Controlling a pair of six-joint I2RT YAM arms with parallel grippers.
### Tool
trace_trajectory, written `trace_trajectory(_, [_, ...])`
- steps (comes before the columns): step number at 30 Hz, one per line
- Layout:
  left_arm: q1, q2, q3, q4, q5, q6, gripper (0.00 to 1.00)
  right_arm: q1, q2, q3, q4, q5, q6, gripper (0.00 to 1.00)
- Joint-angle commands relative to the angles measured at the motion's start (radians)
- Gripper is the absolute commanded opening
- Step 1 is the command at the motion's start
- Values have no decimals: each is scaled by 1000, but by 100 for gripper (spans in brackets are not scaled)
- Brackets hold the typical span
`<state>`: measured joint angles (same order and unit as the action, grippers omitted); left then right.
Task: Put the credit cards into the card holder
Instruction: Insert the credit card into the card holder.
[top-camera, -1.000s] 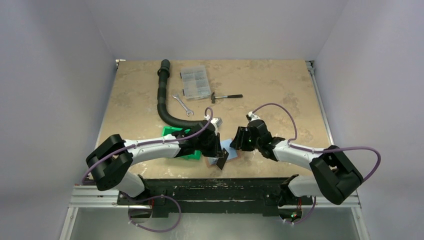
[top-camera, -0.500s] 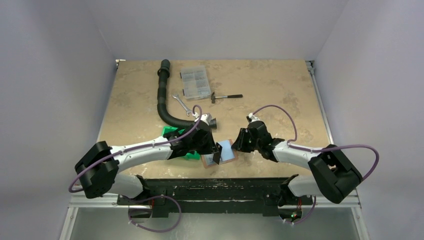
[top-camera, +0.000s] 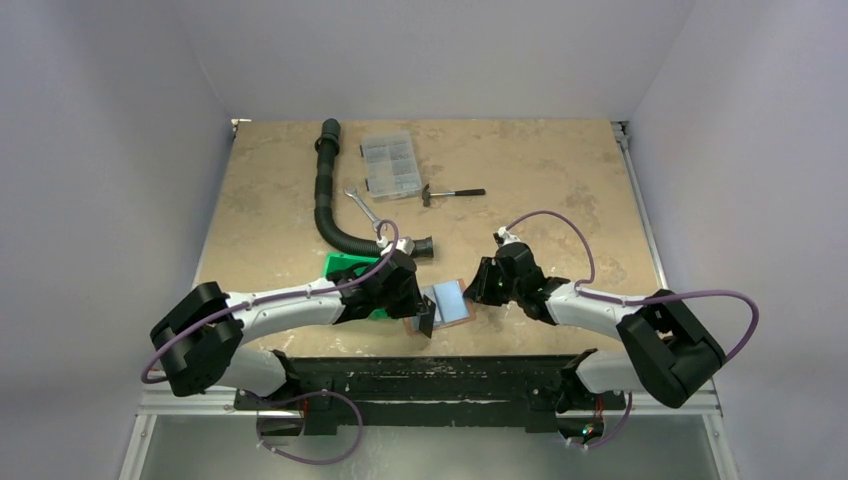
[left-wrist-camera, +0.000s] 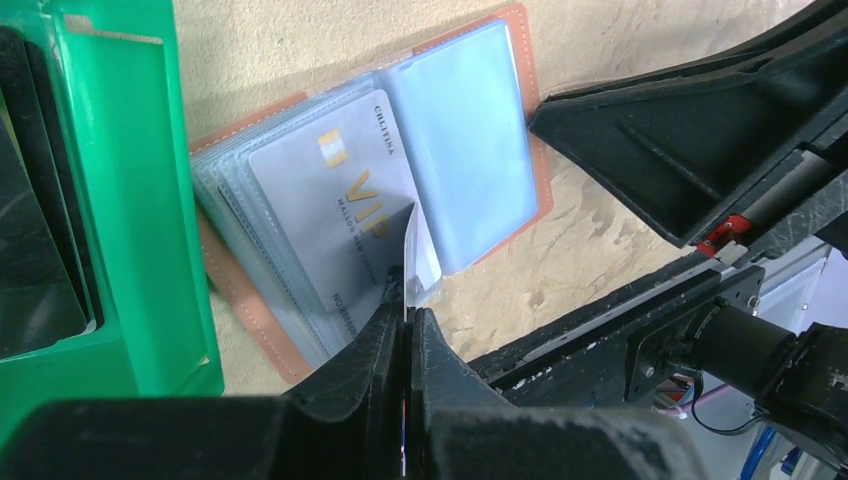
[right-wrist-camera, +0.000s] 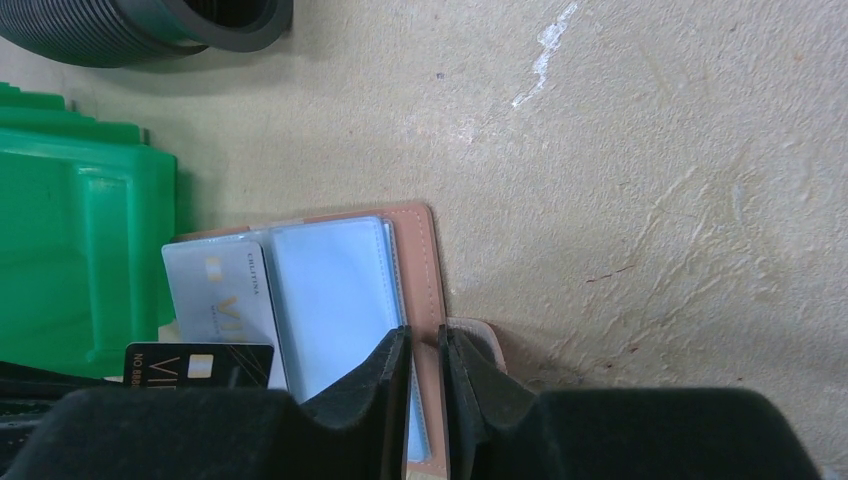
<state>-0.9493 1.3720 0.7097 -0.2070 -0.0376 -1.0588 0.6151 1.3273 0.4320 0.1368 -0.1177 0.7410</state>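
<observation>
The card holder (top-camera: 450, 300) lies open on the table, with a reddish-brown rim (left-wrist-camera: 521, 60) and grey-blue clear pockets. A silver VIP card (left-wrist-camera: 335, 205) sits in its left pocket stack and also shows in the right wrist view (right-wrist-camera: 220, 290). My left gripper (left-wrist-camera: 408, 312) is shut on a black VIP card (right-wrist-camera: 198, 365), which appears edge-on (left-wrist-camera: 409, 255) with its tip at the holder's middle fold. My right gripper (right-wrist-camera: 424, 342) is shut on the holder's right edge (right-wrist-camera: 428, 270), pinning it down. In the top view the left gripper (top-camera: 425, 320) and right gripper (top-camera: 477, 290) flank the holder.
A green plastic bin (top-camera: 345, 266) stands just left of the holder (left-wrist-camera: 130, 200) (right-wrist-camera: 80, 250). A black ribbed hose (top-camera: 328, 205), a wrench (top-camera: 362, 208), a clear compartment box (top-camera: 390, 165) and a small hammer (top-camera: 452, 192) lie farther back. The table's front edge is right by the holder.
My left gripper has drawn back to the left with the black card. More of the holder's blue inside shows. The right gripper has stayed on the holder's edge.
</observation>
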Motion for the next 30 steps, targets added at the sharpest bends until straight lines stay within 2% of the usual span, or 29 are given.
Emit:
trace_trajectory(1, [20, 13, -25, 70, 17, -30, 0, 11, -2, -28, -75, -12, -2, 24])
trace_trajectory(18, [118, 61, -114, 258, 119, -48, 0, 12, 0, -22, -81, -7, -9, 24])
trace_trajectory(30, [134, 78, -213, 487, 82, -86, 0, 11, -4, -33, -60, -40, 6, 24])
